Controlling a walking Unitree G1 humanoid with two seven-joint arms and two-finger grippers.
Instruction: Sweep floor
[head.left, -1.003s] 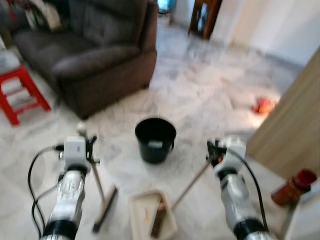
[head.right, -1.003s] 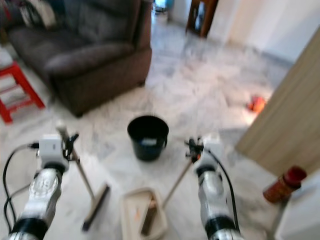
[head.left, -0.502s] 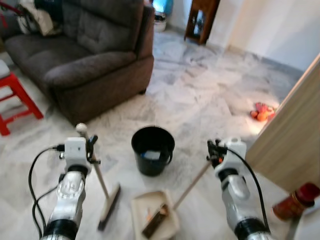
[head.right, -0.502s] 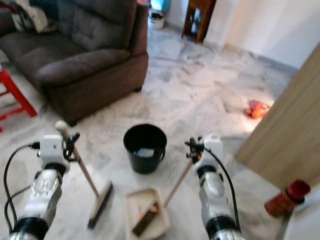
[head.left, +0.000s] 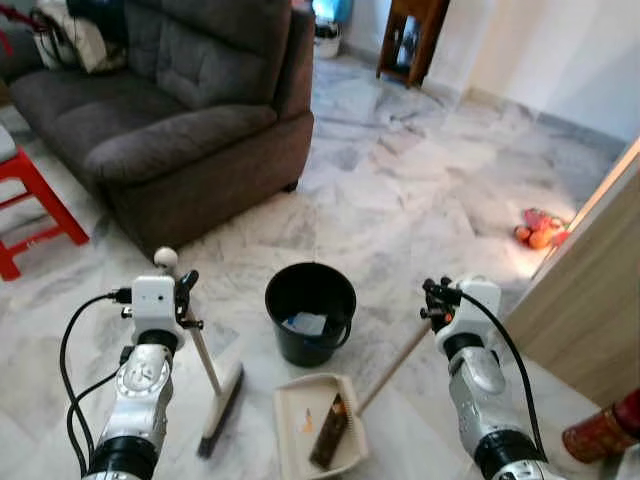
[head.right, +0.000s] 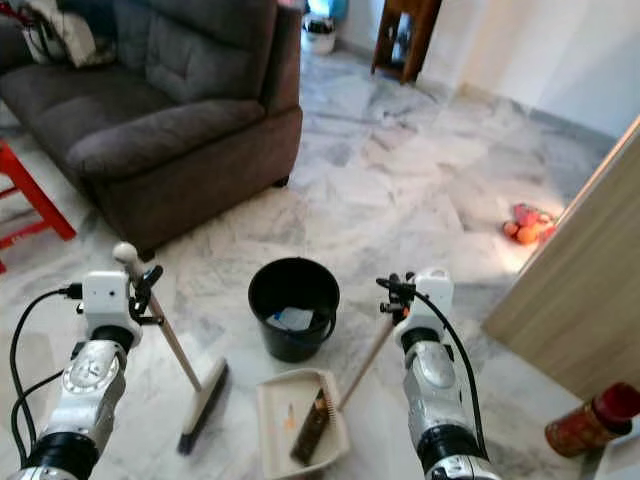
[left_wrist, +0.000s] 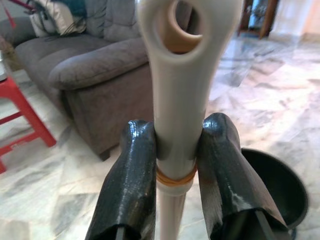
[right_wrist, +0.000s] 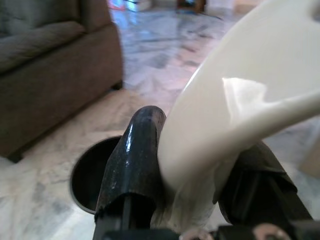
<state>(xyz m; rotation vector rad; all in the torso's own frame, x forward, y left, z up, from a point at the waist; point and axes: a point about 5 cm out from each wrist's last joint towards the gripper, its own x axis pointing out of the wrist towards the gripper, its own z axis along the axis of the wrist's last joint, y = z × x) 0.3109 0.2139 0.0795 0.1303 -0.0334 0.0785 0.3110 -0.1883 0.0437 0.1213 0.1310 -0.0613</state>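
Now your left gripper (left_wrist: 172, 150) pinches the cream broom (head.left: 212, 392), its head left of the bucket (head.left: 311, 311); your right gripper (right_wrist: 195, 165) clamps the cream dustpan (head.left: 318, 428), just before the bucket, holding debris.

The red stool (head.left: 35, 205) at ten o'clock is cut by the edge. The bottle (head.left: 602, 430) at four o'clock is cropped. Scraps in the bucket (head.left: 310, 312) and dustpan (head.left: 318, 425) are too small to identify.

A home living room: dark sofa (head.left: 180, 110), marble-tiled floor (head.left: 430, 190), red stool (head.left: 35, 200), toy (head.left: 540, 230).
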